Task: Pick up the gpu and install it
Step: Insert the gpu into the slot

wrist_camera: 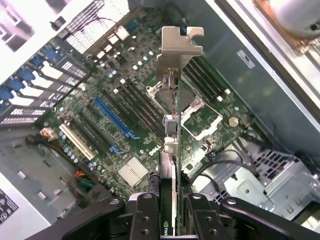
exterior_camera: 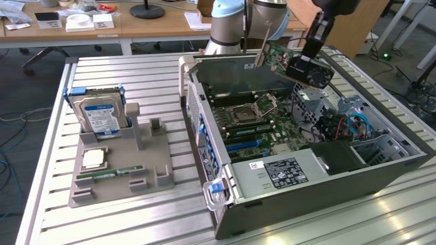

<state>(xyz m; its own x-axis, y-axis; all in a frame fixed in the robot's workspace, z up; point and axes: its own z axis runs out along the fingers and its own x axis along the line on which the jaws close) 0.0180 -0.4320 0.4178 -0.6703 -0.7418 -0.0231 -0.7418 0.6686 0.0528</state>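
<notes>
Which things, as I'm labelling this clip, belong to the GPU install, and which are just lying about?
Job: gpu, held in the gripper; open computer case; motherboard; blue expansion slot.
Lying about: hard drive; memory stick; processor; grey parts holder.

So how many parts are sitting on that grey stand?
3: a hard drive upright at the stand's far end, a square chip lying flat in the middle, a green memory stick nearest the camera. None seem hidden.
</notes>
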